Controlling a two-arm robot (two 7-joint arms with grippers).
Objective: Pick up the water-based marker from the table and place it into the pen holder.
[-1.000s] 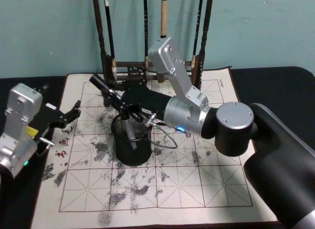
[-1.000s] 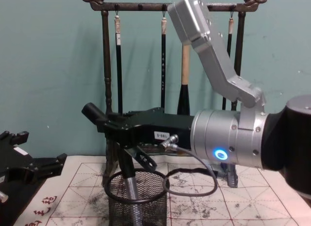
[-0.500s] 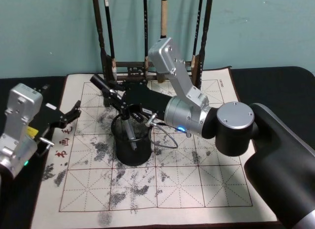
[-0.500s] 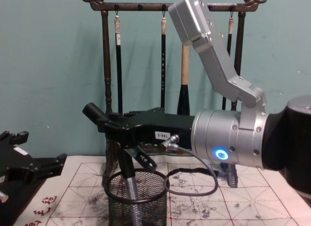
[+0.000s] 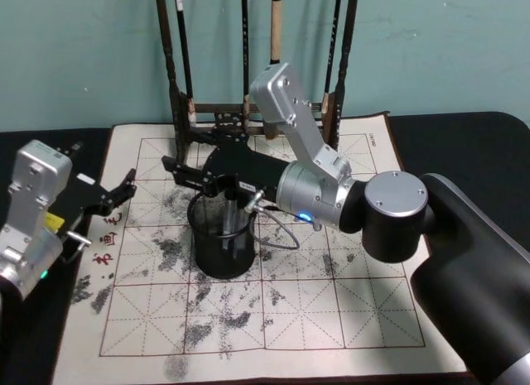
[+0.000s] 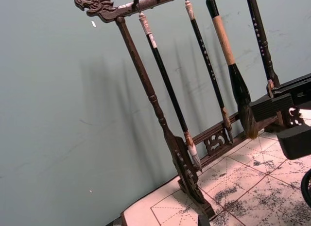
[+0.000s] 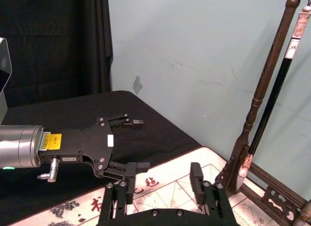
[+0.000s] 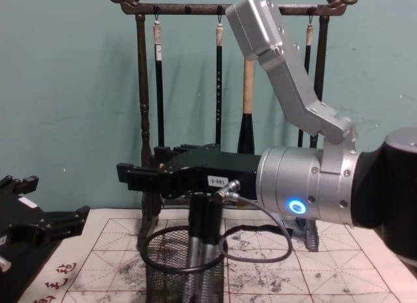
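Observation:
The water-based marker [image 5: 225, 222] stands inside the black wire-mesh pen holder [image 5: 220, 254] on the cream mat of the table [image 5: 331, 319]. In the chest view the marker [image 8: 203, 232] stands upright in the pen holder, its dark top poking out. My right gripper [image 5: 186, 155] hovers just above and behind the holder, open, with nothing between its fingers [image 7: 196, 176]. At the mat's left edge, my left gripper [image 5: 118, 192] is parked open, well away from the holder.
A tall dark wooden brush rack [image 5: 178, 95] with several hanging brushes stands at the back of the mat, close behind my right gripper. A grey cable [image 5: 277, 232] loops beside the holder. The near half of the mat is free.
My right gripper has opened and let go of the tilted marker, which dropped to stand in the pen holder. The fingers now sit level above the rim. The left arm has not moved.

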